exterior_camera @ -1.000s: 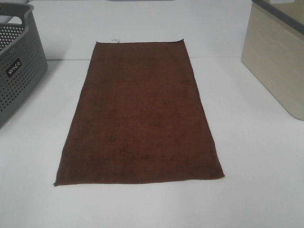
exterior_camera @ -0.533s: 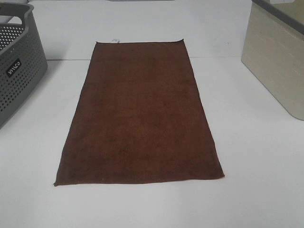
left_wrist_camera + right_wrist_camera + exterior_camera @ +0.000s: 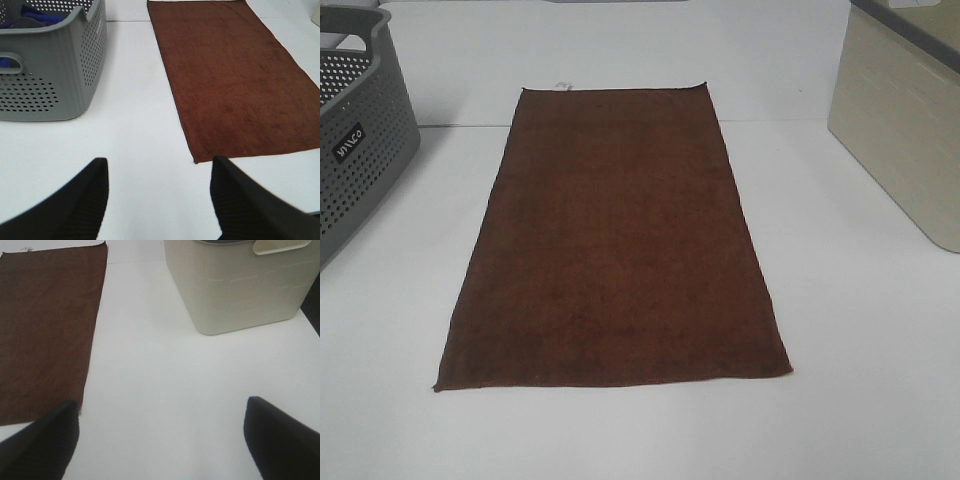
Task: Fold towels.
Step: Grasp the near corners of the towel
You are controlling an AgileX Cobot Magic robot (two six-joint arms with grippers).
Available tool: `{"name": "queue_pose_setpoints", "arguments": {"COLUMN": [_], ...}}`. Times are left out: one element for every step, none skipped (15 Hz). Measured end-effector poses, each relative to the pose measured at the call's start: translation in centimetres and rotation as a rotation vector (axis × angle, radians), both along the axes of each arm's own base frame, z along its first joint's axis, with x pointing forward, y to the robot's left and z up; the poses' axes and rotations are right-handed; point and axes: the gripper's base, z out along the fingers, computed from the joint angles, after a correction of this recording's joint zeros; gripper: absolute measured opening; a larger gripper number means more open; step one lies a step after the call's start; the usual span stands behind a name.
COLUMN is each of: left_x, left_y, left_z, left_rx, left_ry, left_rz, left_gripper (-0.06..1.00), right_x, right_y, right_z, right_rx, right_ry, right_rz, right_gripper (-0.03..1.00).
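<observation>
The dark brown towel (image 3: pixel 615 235) lies flat and unfolded on the white table, long side running away from me, with a small white tag (image 3: pixel 560 85) at its far short edge. It also shows in the left wrist view (image 3: pixel 235 75) and the right wrist view (image 3: pixel 45 325). Neither gripper shows in the exterior view. My left gripper (image 3: pixel 157 192) is open and empty over bare table, short of the towel's near left corner. My right gripper (image 3: pixel 162 432) is open and empty over bare table, to the right of the towel's near right corner.
A grey perforated basket (image 3: pixel 355 130) stands at the left, holding blue cloth (image 3: pixel 35 15). A beige bin (image 3: pixel 905 120) stands at the right; it also shows in the right wrist view (image 3: pixel 240 285). The white table (image 3: pixel 860 340) surrounds the towel.
</observation>
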Motion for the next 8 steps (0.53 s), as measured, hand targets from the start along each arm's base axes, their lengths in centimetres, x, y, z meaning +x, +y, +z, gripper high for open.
{"name": "queue_pose_setpoints", "arguments": {"left_x": [0.0,0.0,0.2,0.8,1.9,2.9,3.9,5.4], "left_y": [0.0,0.0,0.0,0.0,0.0,-0.2,-0.4,-0.7], "left_z": [0.0,0.0,0.1,0.8,1.8,2.2,2.5,2.4], "left_rx": [0.000,0.000,-0.001,-0.005,-0.025,-0.050,-0.086,-0.127], "left_ry": [-0.001,-0.002,0.001,-0.013,-0.072,-0.079,-0.065,-0.012], "left_rz": [0.000,0.000,0.001,0.007,0.017,0.016,0.011,0.004], "left_gripper": [0.58,0.58,0.58,0.58,0.58,0.58,0.58,0.58], "right_x": [0.5,0.9,1.9,2.9,5.4,6.7,7.9,9.1], "right_y": [0.0,0.0,-0.1,0.0,0.1,0.3,0.5,0.8], "right_z": [0.5,0.8,1.2,1.5,1.8,1.6,1.4,1.0], "right_rx": [0.000,0.001,0.002,0.009,0.037,0.062,0.096,0.141], "right_ry": [0.012,0.023,0.062,0.106,0.213,0.274,0.326,0.375], "right_rz": [0.000,0.000,0.000,0.003,0.014,0.023,0.033,0.044], "right_gripper": [0.83,0.82,0.81,0.80,0.78,0.78,0.78,0.77]}}
